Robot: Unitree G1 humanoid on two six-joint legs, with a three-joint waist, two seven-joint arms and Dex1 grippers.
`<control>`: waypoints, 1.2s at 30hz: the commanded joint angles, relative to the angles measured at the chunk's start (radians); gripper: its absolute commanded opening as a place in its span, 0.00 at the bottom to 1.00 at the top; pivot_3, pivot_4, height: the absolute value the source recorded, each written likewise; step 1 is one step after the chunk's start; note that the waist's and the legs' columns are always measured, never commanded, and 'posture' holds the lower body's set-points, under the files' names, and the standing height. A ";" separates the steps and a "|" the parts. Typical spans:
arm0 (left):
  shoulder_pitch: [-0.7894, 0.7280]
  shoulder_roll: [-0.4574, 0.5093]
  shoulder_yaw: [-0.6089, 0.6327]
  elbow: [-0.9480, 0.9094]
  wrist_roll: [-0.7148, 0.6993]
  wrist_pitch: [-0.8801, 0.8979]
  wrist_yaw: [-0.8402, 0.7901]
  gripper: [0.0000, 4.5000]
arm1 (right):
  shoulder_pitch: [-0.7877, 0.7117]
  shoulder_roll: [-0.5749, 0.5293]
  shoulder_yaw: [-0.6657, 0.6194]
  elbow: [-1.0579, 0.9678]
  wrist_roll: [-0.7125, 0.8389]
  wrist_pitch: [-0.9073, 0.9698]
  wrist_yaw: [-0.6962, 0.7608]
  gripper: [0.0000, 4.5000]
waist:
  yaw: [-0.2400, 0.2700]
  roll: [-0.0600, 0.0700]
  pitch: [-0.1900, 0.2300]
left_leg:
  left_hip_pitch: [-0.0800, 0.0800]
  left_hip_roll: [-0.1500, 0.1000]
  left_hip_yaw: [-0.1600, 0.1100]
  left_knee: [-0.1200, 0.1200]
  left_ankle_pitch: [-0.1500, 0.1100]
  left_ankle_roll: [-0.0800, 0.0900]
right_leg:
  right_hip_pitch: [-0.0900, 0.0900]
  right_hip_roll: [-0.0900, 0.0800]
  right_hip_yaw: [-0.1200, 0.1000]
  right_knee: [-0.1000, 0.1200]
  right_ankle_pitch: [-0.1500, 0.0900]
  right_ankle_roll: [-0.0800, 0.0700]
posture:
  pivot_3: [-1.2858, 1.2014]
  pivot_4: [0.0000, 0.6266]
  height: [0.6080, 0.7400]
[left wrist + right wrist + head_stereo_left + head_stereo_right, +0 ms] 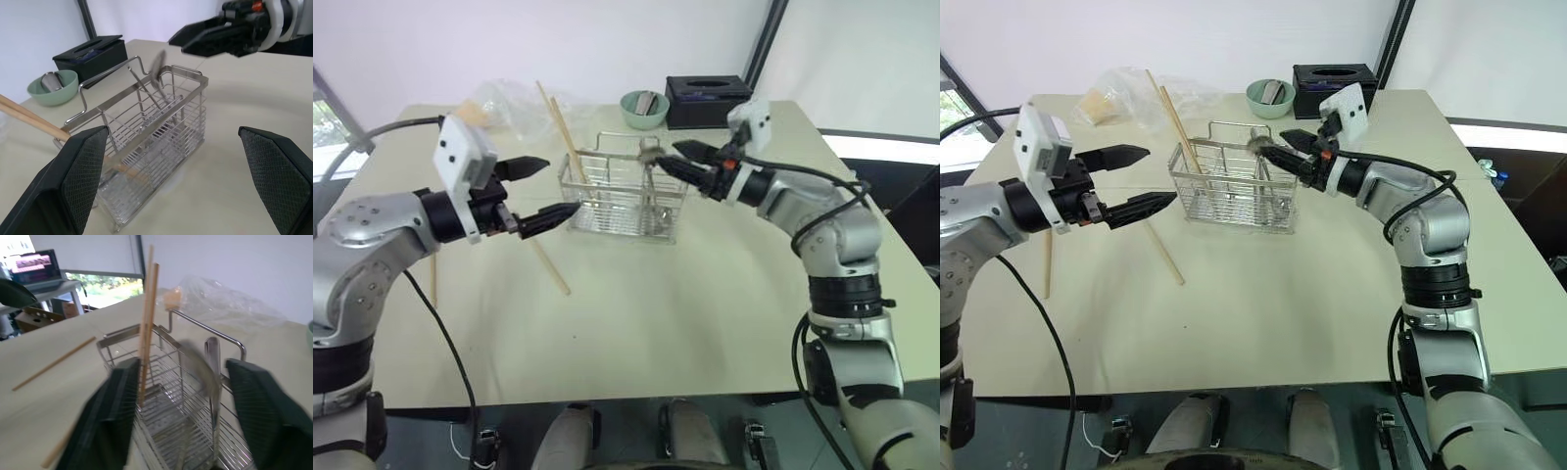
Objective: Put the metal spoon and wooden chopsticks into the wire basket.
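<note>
The wire basket (pixel 626 201) stands at the middle of the table. Two wooden chopsticks (pixel 558 122) stand in its left end, leaning out to the left. Another chopstick (pixel 548 262) lies on the table in front of the basket. One more chopstick (pixel 433 279) lies at the far left, partly behind my left arm. The metal spoon (pixel 157 66) shows as a blur at the basket's top, right under my right gripper (pixel 664 154), whose fingers (pixel 117 416) stand about half open. My left gripper (pixel 558 186) hangs open and empty just left of the basket.
At the back of the table are a mint-green bowl (pixel 644 108), a black box (pixel 708 100) and a clear plastic bag (pixel 504 103). The basket's looped wire handle (pixel 105 76) rises above its rim.
</note>
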State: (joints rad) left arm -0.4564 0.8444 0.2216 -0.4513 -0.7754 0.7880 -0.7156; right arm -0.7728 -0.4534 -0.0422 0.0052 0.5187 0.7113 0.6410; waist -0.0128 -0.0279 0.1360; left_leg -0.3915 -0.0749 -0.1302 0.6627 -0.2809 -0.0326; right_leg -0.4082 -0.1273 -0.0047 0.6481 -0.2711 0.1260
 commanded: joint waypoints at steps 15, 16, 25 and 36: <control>-0.030 -0.089 0.266 0.177 0.039 0.144 0.467 1.00 | 0.014 -0.242 -0.148 -0.232 0.264 0.056 0.346 0.86 | 0.003 -0.002 -0.001 | 0.000 0.001 -0.003 0.000 0.000 0.000 | 0.002 0.002 -0.001 -0.001 0.000 0.000 | 0.52 0.24 0.31; -0.051 -0.096 0.259 0.216 0.074 0.173 0.535 1.00 | 0.036 -0.255 -0.148 -0.258 0.282 0.067 0.357 0.86 | 0.003 -0.003 -0.002 | 0.000 0.001 -0.003 0.000 0.000 0.000 | 0.003 0.002 -0.001 -0.001 0.000 0.000 | 0.52 0.24 0.31; -0.228 -0.191 0.193 0.589 0.282 0.348 0.809 1.00 | 0.187 -0.273 -0.105 -0.387 0.297 0.067 0.357 0.86 | 0.005 -0.005 -0.003 | 0.001 0.001 -0.004 0.000 0.000 0.000 | 0.001 0.003 -0.001 0.000 0.002 0.004 | 0.52 0.24 0.31; -0.419 -0.154 0.155 1.082 0.420 0.320 0.747 1.00 | 0.264 -0.276 -0.131 -0.435 0.322 0.078 0.302 0.86 | 0.005 -0.008 -0.003 | -0.001 0.000 -0.003 0.000 0.000 -0.001 | 0.000 0.000 -0.001 -0.001 0.002 0.004 | 0.52 0.24 0.31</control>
State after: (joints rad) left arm -0.8319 0.6490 0.3778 0.6046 -0.3829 1.1433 0.0499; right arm -0.5093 -0.7217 -0.1360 -0.3935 0.8127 0.7967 0.9521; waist -0.0079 -0.0355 0.1329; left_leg -0.3921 -0.0751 -0.1334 0.6626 -0.2812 -0.0333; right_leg -0.4083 -0.1271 -0.0060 0.6473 -0.2690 0.1301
